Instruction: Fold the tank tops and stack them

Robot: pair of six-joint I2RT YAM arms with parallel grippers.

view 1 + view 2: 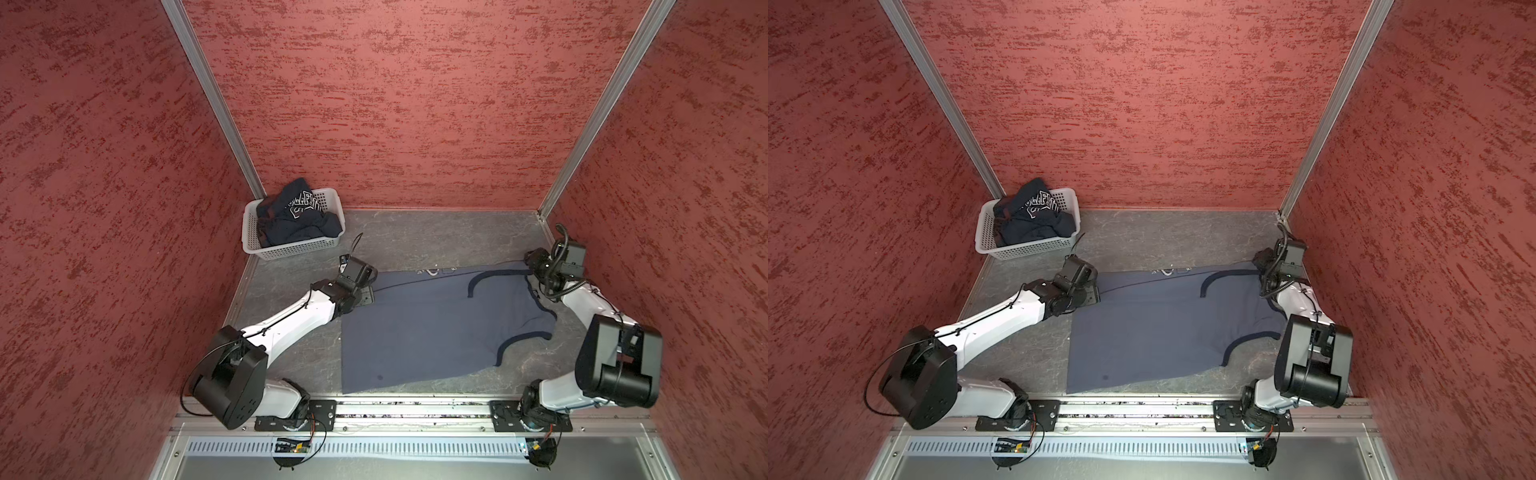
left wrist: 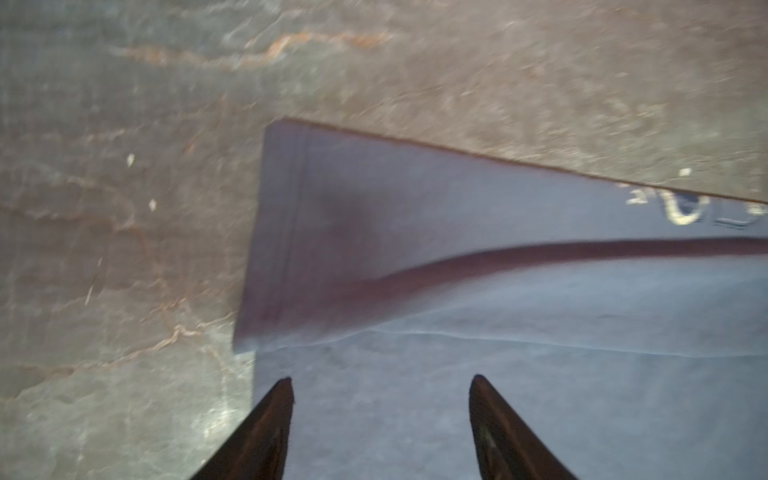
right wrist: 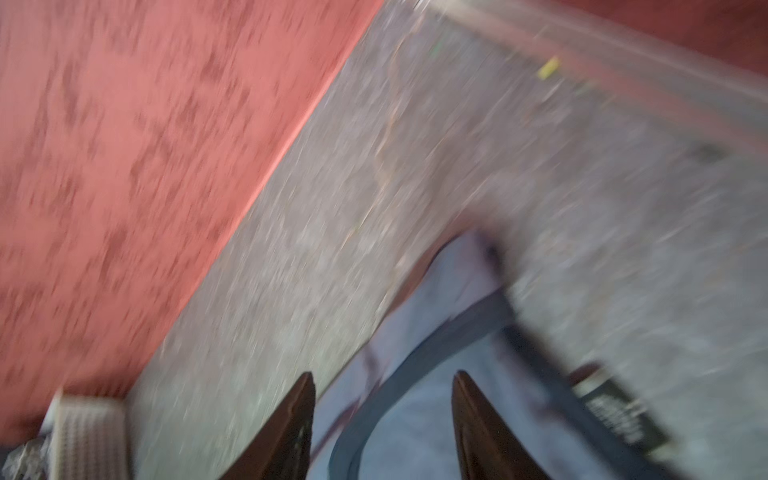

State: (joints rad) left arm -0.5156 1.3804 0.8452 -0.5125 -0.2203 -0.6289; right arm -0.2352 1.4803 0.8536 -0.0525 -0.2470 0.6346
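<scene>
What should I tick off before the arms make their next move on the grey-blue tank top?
1. Left gripper open, gripping nothing: ok.
2. Right gripper open: ok, wrist view blurred.
3. Grey-blue tank top flat on the table: ok.
4. Its folding finished: not ok, it lies spread wide.
5. Navy tank top out of the basket: not ok, bunched inside.

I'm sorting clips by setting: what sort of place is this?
Probably a robot test cell, not a home: red textured wall panels in aluminium posts box in a grey tabletop, and the left arm and right arm are mounted on a rail along its front edge.
</scene>
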